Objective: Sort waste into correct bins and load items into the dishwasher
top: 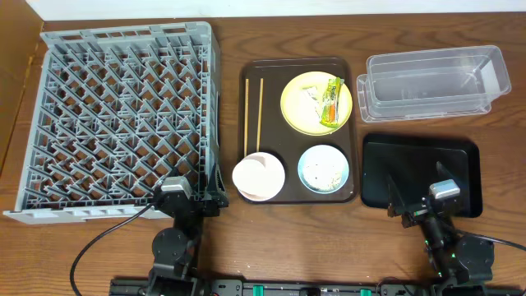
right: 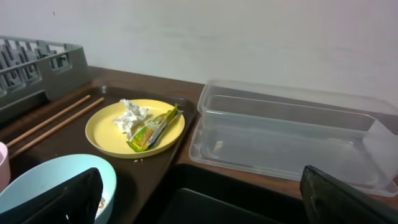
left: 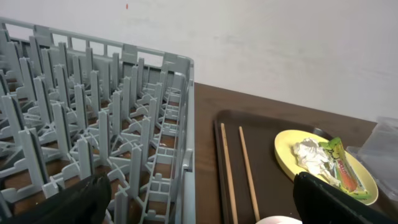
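The grey dish rack (top: 123, 115) stands at the left. A pale yellow plate (top: 300, 115) carries the green-yellow-orange wrapper (top: 332, 100) and a white crumpled scrap. The light blue bowl (top: 306, 160) holds rice crumbs (top: 325, 173). A pink bowl (top: 258, 175) and the chopsticks (top: 253, 115) lie beside them. The clear tub (top: 431, 82) and the black tray (top: 386, 164) are at the right. My left gripper (top: 193, 197) is open and empty at the rack's near right corner (left: 199, 205). My right gripper (top: 419, 210) is open and empty over the black tray's near edge (right: 199, 199).
The plate, both bowls and the chopsticks lie on a dark brown serving tray (top: 275, 78) between the rack and the bins. The table's wooden edge runs along the back. A white wall rises behind it.
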{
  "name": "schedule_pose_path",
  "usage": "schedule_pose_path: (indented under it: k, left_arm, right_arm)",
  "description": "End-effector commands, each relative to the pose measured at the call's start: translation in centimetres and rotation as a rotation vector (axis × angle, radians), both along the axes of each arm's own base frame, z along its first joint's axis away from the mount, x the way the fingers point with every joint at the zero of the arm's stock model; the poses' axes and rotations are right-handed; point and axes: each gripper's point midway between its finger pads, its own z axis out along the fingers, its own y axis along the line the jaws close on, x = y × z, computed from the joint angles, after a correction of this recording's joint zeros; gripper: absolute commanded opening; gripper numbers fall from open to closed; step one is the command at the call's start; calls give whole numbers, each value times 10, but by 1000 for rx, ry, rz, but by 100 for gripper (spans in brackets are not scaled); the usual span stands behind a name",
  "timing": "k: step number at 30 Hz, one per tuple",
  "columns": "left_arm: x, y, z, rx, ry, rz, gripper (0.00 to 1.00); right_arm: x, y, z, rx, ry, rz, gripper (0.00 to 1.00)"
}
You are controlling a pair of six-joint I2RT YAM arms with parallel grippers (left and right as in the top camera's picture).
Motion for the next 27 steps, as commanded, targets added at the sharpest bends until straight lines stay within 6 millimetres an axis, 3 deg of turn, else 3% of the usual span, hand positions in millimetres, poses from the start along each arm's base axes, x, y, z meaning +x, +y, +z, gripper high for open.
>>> schedule_pose_path:
  k: [1, 17, 22, 27]
  left_arm:
    - [-1, 5, -17, 20, 52, 25, 94]
    - [-1, 4, -17, 18, 52, 17, 94]
    - [-1, 1, -17, -3, 53, 2, 94]
    - [-2, -20, 5, -28, -15, -119, 94]
  right_arm:
    - [0, 0, -2, -5, 2, 1, 99]
    - [1, -1, 2, -6, -15, -5, 99]
    - [-7, 21, 7, 61, -14, 131, 99]
    - [-8, 22, 14, 192, 24, 131, 99]
